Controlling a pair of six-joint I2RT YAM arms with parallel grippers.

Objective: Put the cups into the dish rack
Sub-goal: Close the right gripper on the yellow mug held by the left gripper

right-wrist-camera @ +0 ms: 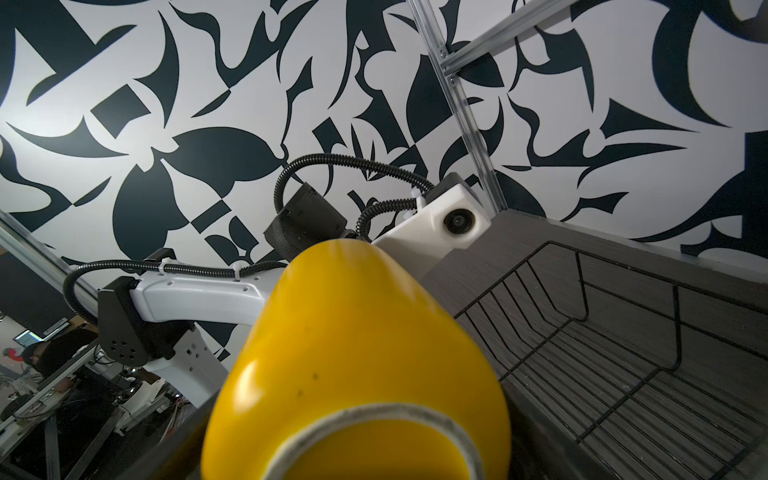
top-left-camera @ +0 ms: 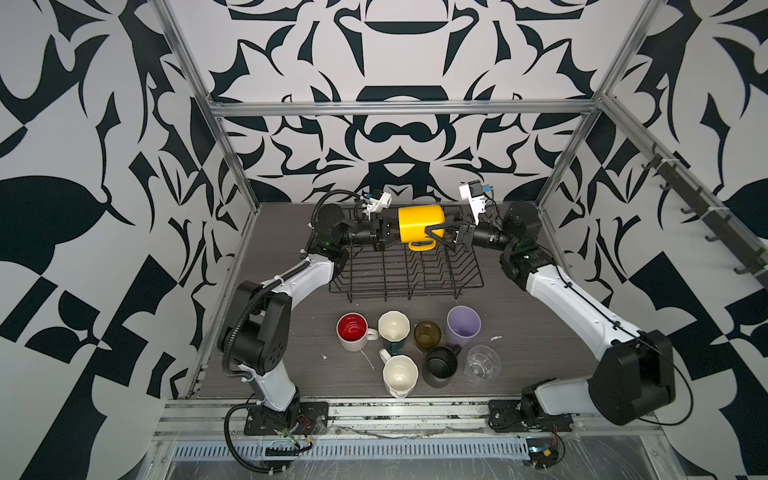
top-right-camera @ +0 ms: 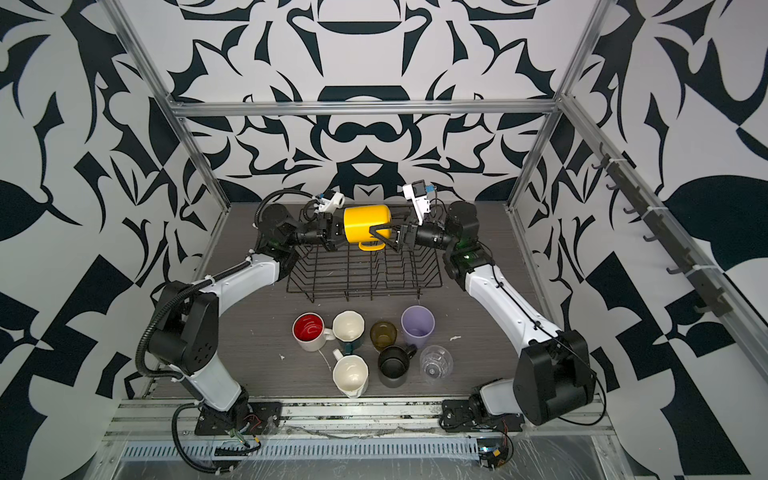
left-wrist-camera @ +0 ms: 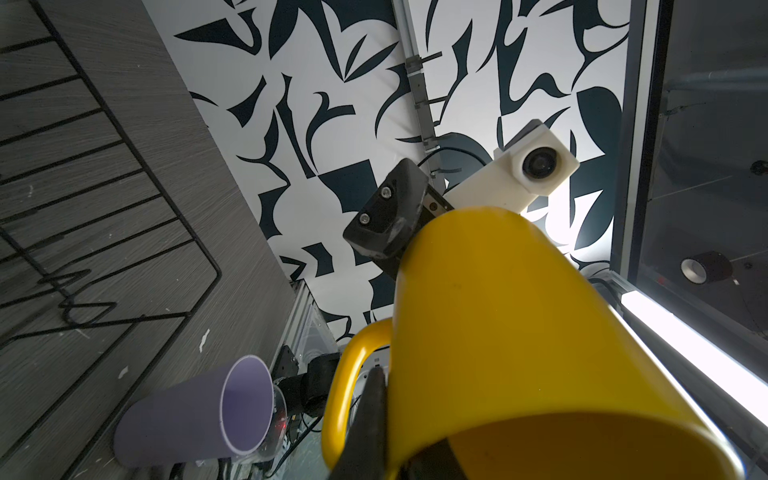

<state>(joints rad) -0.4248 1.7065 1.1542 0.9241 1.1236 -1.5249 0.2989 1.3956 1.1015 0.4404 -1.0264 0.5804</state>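
The yellow mug [top-left-camera: 417,223] hangs on its side above the far end of the dish rack [top-left-camera: 407,286]. Its long axis runs left to right, mouth left, base right, handle on the near, lower side. The left gripper [top-left-camera: 390,232] has its fingers pinched on the wall at the rim. The right gripper [top-left-camera: 438,225] has its fingers spread wide, straddling the base end; I cannot tell whether they touch. The mug looks like smooth, glossy ceramic with a rough unglazed foot ring. The rack is thin black wire, with no cup in it.
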